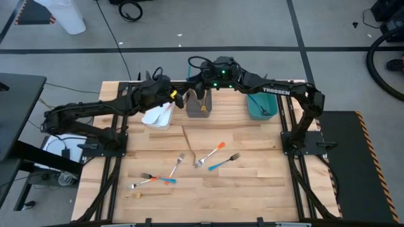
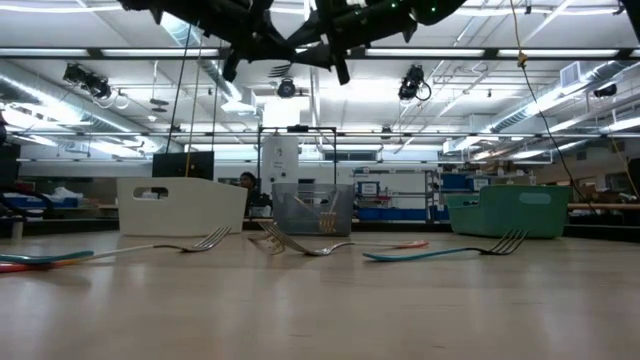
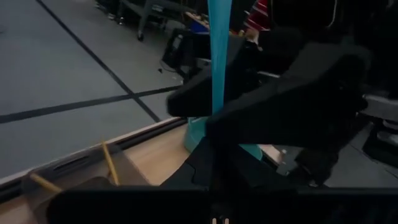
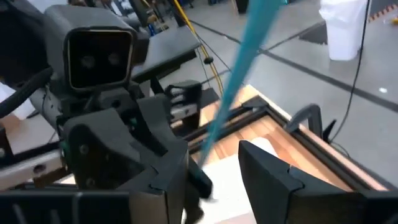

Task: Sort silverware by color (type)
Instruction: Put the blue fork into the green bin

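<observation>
Over the table (image 1: 252, 183) I see both arms meeting above the bins. My left gripper (image 3: 214, 118) pinches a blue utensil (image 3: 217, 56); my right gripper (image 4: 214, 165) stands spread around its handle.

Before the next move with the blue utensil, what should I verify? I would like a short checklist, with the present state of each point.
1. Left gripper shut on the blue handle: ok.
2. Right gripper open, its fingers either side of the handle: ok. Whether it touches the handle: cannot tell.
3. Both grippers high off the table, near the white bin and grey bin: ok.
4. Which bin takes blue ones, maybe the teal bin: cannot tell.
5. Sorting finished: not ok, forks lie on the table.
</observation>
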`<state>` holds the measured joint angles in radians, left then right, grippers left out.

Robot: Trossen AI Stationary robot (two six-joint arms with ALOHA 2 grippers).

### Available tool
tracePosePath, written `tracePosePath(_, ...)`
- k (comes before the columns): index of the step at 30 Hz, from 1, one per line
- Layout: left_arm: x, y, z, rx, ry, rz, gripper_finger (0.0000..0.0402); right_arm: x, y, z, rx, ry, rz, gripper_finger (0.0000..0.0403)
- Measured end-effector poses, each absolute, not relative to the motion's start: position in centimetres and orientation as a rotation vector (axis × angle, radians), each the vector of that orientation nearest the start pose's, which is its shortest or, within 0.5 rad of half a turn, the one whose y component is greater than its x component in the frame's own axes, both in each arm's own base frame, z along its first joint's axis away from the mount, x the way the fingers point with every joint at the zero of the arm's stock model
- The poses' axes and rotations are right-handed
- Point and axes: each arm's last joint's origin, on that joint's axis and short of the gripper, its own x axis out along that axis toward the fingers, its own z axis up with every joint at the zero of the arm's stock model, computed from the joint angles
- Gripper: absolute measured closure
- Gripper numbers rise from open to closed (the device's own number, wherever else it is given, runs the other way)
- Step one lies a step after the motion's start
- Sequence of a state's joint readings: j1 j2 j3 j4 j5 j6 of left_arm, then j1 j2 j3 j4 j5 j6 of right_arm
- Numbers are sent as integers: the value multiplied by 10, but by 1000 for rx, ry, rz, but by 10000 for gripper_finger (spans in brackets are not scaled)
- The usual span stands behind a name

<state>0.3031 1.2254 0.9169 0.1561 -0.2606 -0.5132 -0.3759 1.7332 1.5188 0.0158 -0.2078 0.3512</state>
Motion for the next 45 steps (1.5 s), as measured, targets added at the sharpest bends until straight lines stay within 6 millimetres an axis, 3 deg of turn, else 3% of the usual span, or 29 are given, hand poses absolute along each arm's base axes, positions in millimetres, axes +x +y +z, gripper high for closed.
tracePosePath(8, 271, 94, 327, -475, 32, 599, 379, 382, -145, 356, 409, 122, -199, 268)
tracePosePath(18, 269, 95, 324, -472, 63, 634, 379, 373, -163, 358, 493, 109, -215, 313)
tracePosePath(33, 269, 95, 324, -443, 62, 648, 377, 374, -160, 358, 465, 115, -186, 391)
tracePosePath(38, 269, 96, 323, -462, 64, 653, 356, 372, -164, 356, 473, 143, -191, 391)
tracePosePath(45, 265, 104, 319, -496, 118, 621, 286, 366, -171, 346, 477, 239, -201, 391)
